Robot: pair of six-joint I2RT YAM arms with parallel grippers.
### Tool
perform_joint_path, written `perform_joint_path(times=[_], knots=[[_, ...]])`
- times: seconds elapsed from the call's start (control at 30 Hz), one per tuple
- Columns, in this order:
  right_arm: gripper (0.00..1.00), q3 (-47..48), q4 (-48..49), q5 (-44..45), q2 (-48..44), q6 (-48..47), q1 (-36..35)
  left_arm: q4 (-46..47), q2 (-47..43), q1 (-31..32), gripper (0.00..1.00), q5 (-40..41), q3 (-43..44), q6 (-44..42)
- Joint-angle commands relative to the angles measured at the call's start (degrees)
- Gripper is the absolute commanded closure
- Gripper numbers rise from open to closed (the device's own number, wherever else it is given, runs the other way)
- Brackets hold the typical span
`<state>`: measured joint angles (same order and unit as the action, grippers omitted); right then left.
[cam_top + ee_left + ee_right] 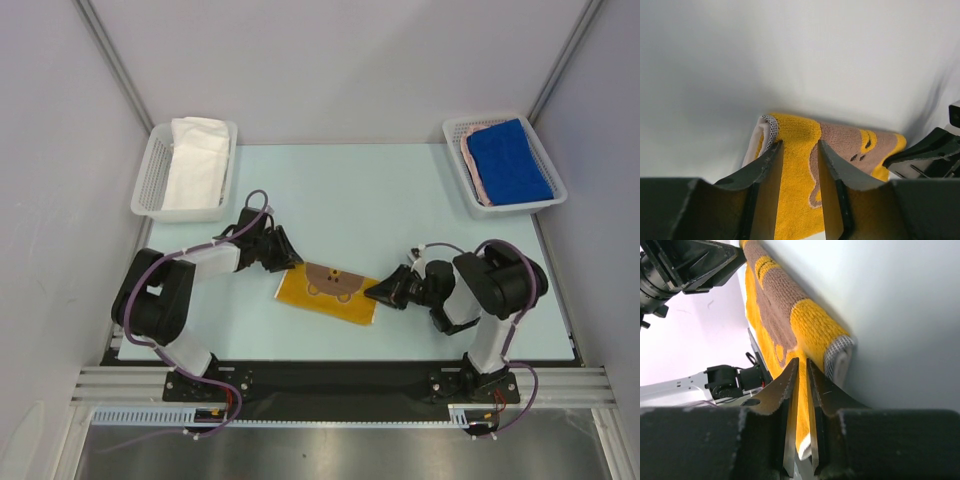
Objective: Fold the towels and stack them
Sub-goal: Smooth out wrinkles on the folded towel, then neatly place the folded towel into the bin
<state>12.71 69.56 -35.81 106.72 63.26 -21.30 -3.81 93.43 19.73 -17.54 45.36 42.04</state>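
The yellow-orange bear towel (328,291) lies folded on the table between both arms. My left gripper (290,258) is at its upper-left end. In the left wrist view this gripper (799,145) is open, its fingers (765,165) apart over the towel (795,175). My right gripper (374,292) is at the towel's right end. In the right wrist view it (802,361) is shut on the towel's near edge (802,405). A white towel (195,160) lies in the left basket. A blue towel (508,160) lies on a pinkish one (470,165) in the right basket.
A white mesh basket (150,180) stands at the back left and another (455,130) at the back right. Grey walls close in the table on three sides. The left gripper (690,265) shows in the right wrist view, the right one (935,155) in the left.
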Motion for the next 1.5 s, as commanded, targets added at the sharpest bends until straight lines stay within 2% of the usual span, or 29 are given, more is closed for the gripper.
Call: perform_joint_path(times=[0.0, 0.03, 0.13, 0.33, 0.43, 0.47, 0.57, 0.7, 0.77, 0.83, 0.97, 1.2, 1.33, 1.43, 1.47], knots=[[0.83, -0.94, -12.31, 3.02, -7.2, -6.39, 1.35, -0.75, -1.58, -0.65, 0.6, 2.42, 3.14, -0.38], [0.83, -0.41, -20.09, 3.99, -9.75, -7.79, 1.35, -1.19, -1.76, -0.74, 0.59, 2.6, 3.5, -0.38], [0.81, 1.08, -33.11, 8.38, -18.28, -12.81, 1.35, -3.04, -2.46, -0.74, 0.55, 3.04, 5.08, -0.91], [0.76, 5.56, -53.52, 14.09, -31.27, -18.87, 0.91, -5.32, -6.59, -0.65, 0.51, 1.12, 7.37, -2.4], [0.64, 7.41, -64.35, 20.94, -38.22, -21.77, -0.93, -7.43, -9.75, -0.57, 0.51, -1.09, 8.51, -3.28], [0.57, 8.11, -66.2, 23.31, -39.47, -22.56, -1.28, -8.31, -11.06, -0.65, 0.5, -1.88, 8.6, -3.63], [0.45, 7.86, -69.38, 25.43, -41.76, -23.8, -2.08, -11.73, -16.25, -0.13, 0.49, -4.6, 8.95, -6.26], [0.37, 9.08, -71.21, 29.12, -40.63, -23.1, -7.07, -15.16, -23.1, 1.01, 0.48, -7.24, 8.95, -10.39], [0.35, 10.75, -73.24, 34.89, -39.4, -21.7, -12.17, -17.71, -26.69, 1.54, 0.48, -7.33, 8.78, -11.71], [0.35, 12.07, -73.17, 35.81, -36.76, -20.64, -14.02, -18.42, -29.17, 2.16, 0.47, -7.68, 7.2, -12.42], [0.38, 15.23, -74.56, 42.65, -33.07, -17.22, -18.76, -18.25, -35.06, 4.18, 0.46, -7.43, 2.98, -12.51], [0.43, 26.73, -86.41, 52.5, -24.73, -12.91, -26.15, -17.55, -40.6, 4.62, 0.47, -5.75, -6.06, -14.88], [0.44, 34.04, -93.98, 57.86, -17.96, -10.28, -29.85, -19.12, -42.53, 4.62, 0.48, -2.77, -7.92, -16.12], [0.48, 38.52, -98.29, 58.84, -13.91, -9.3, -30.64, -20.0, -43.85, 4.71, 0.49, -3.29, -7.75, -16.38], [0.53, 39.66, -99.78, 59.54, -12.34, -8.52, -30.99, -20.09, -44.73, 4.71, 0.48, -2.77, -7.83, -16.38]])
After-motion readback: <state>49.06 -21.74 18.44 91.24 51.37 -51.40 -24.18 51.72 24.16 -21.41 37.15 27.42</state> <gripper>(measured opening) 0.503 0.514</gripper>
